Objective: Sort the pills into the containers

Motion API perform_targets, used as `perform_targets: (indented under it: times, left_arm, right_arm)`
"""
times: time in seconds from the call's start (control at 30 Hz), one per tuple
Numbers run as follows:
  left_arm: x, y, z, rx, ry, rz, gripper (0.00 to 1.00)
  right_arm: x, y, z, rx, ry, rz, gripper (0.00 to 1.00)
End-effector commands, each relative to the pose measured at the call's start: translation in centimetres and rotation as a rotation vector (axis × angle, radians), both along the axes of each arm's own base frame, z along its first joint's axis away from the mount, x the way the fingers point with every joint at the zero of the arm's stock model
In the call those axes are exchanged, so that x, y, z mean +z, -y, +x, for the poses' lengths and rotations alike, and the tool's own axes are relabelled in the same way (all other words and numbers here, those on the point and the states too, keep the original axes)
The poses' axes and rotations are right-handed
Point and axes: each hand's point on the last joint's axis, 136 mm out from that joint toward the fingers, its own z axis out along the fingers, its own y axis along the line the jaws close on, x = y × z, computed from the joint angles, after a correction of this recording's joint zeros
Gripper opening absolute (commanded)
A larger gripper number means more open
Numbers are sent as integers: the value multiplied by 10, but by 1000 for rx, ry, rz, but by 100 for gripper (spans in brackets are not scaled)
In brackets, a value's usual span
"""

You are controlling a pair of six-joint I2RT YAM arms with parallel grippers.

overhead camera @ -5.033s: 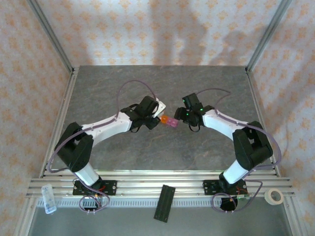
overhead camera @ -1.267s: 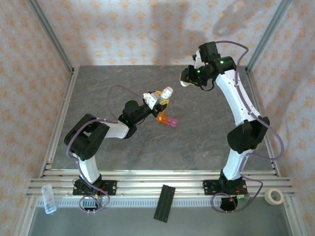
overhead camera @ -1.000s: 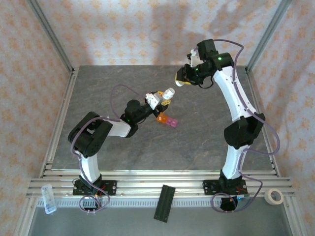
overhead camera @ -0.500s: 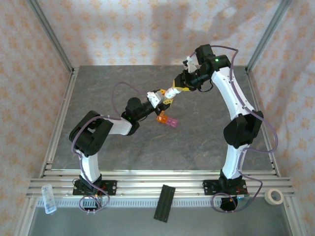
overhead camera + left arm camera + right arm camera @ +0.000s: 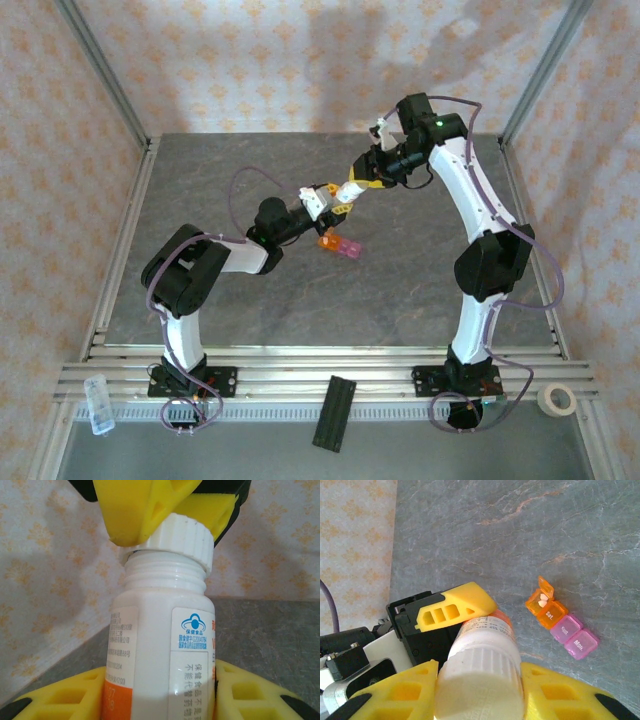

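Containers [image 5: 562, 625] and bottle [image 5: 160, 645]. The right gripper [image 5: 364, 180] is clenched on the white cap [image 5: 172, 537]; the left gripper [image 5: 335, 197] grasps the bottle's body. Nearby, the orange-and-pink strip lies on the grey table [image 5: 520, 530], with its orange lid raised and white pills [image 5: 541, 600] inside.

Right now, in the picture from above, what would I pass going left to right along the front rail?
Clear box → left arm's base → black strip → right arm's base → tape roll.
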Motion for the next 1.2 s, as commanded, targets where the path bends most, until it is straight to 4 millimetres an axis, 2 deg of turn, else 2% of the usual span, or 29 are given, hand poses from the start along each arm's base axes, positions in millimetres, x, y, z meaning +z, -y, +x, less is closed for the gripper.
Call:
perform_targets:
  times: [0.0, 0.17, 0.27, 0.4, 0.53, 0.73, 0.93, 1.17]
  left_arm:
    - [33, 5, -8, -46, 96, -46, 0]
    - [36, 7, -13, -72, 105, -42, 0]
    - [40, 8, -19, -100, 115, -39, 0]
    - [45, 9, -27, -137, 116, -36, 0]
    - [45, 10, -31, -152, 110, -35, 0]
    - [47, 12, -33, -174, 108, -38, 0]
    - [51, 12, -31, -161, 105, -61, 0]
    - [54, 14, -31, -166, 112, -58, 0]
  right_arm:
    - [6, -7, -4, 34, 11, 43, 35]
    - [3, -6, -7, 50, -4, 30, 35]
    - [1, -9, -16, 112, -21, 49, 37]
    - [-12, -5, -22, 146, -45, 10, 38]
    - [-20, -3, -22, 154, -54, -7, 38]
    - [-21, -3, -23, 178, -50, -11, 37]
    - [-36, -11, -15, 92, -111, 29, 33]
    - [-38, -17, -15, 0, -161, 104, 34]
